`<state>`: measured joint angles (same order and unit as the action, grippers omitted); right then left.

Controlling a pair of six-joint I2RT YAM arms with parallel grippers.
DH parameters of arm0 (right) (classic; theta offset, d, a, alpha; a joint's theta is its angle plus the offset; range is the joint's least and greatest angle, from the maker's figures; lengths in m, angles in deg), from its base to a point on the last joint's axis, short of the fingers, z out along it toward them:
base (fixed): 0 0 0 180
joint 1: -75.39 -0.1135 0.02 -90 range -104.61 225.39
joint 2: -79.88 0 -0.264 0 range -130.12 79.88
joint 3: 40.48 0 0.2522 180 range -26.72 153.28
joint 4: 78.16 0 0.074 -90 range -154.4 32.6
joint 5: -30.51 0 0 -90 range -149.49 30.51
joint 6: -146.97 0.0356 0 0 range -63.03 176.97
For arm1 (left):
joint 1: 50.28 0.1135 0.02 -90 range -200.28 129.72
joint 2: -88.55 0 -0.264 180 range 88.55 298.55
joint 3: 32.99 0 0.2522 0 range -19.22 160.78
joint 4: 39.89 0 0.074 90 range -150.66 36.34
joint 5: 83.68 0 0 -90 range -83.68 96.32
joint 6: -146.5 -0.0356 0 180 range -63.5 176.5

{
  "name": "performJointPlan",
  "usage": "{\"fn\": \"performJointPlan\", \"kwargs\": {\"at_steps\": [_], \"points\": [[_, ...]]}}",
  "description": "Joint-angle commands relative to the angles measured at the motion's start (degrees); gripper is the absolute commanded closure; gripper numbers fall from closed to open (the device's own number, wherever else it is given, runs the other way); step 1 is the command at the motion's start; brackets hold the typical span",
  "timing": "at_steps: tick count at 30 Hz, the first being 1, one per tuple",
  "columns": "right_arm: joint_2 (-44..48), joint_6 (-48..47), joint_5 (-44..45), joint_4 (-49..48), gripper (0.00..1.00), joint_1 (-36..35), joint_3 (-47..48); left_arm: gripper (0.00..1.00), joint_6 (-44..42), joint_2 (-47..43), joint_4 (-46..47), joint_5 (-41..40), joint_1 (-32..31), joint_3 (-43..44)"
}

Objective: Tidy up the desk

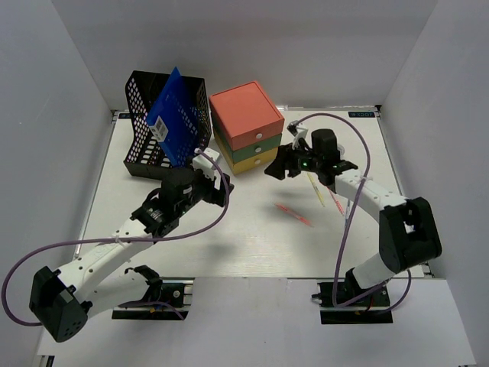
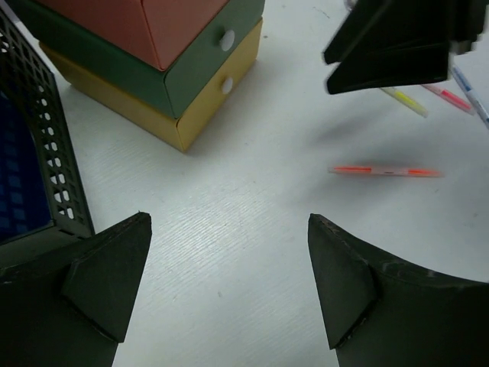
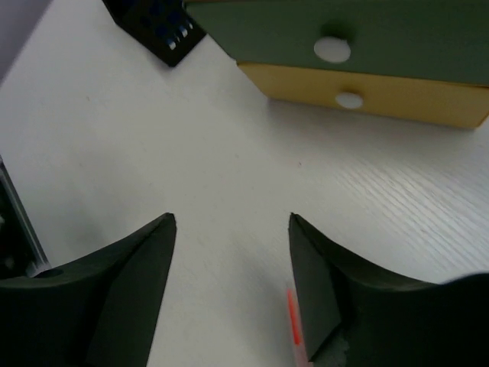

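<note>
Nearest the arm bases, the desk (image 1: 252,245) is bare white. Further in, a red pen (image 1: 294,215) lies loose on it, between the two arms and touching nothing. Just beyond and to the right, a yellow pen (image 1: 315,189) lies under the right arm. The left wrist view shows a pink pen (image 2: 447,98) and a blue one (image 2: 470,92) beside it, close together but apart from the red one.

The left gripper (image 2: 229,222) hangs over bare desk with its fingers spread wide and nothing between them. The basket's corner is at its left and the red pen ahead to its right. The right gripper (image 3: 231,219) is likewise spread and empty. It points at the front of the box, well above the desk, with a red pen tip showing by its right finger.

Behind them stands the box (image 1: 246,115), coral on top with green and yellow drawers. Both drawers look shut, with the knobs facing the arms. To its left, the black mesh basket (image 1: 145,145) holds a blue folder (image 1: 177,115), which leans tilted and sticks out above the rim.

As I judge it, the folder is put away but the pens are not. At least four lie out on the desk, and no drawer is open to take them. Most of the tidying looks undone.
</note>
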<state>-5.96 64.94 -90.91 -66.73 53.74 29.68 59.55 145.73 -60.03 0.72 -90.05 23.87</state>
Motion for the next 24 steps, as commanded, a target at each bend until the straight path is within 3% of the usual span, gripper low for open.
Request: {"fn": "performJointPlan", "kwargs": {"at_steps": [1,3,12,24], "points": [[-2.57,11.17,3.64,-15.67,0.31,-1.2,-1.02,0.07,2.4,-1.03,0.39,4.81,1.09,0.5],[-5.19,13.9,5.48,-20.15,0.3,-2.08,-0.51,0.07,2.31,0.11,-0.65,5.08,1.1,1.03],[-17.67,22.88,8.22,-22.99,0.33,-2.7,8.09,0.07,2.84,1.26,-0.31,10.09,2.24,1.56],[-22.09,29.12,12.34,-24.65,0.4,-2.08,10.04,0.07,2.4,-0.5,0.04,9.03,2.77,1.12]]}}
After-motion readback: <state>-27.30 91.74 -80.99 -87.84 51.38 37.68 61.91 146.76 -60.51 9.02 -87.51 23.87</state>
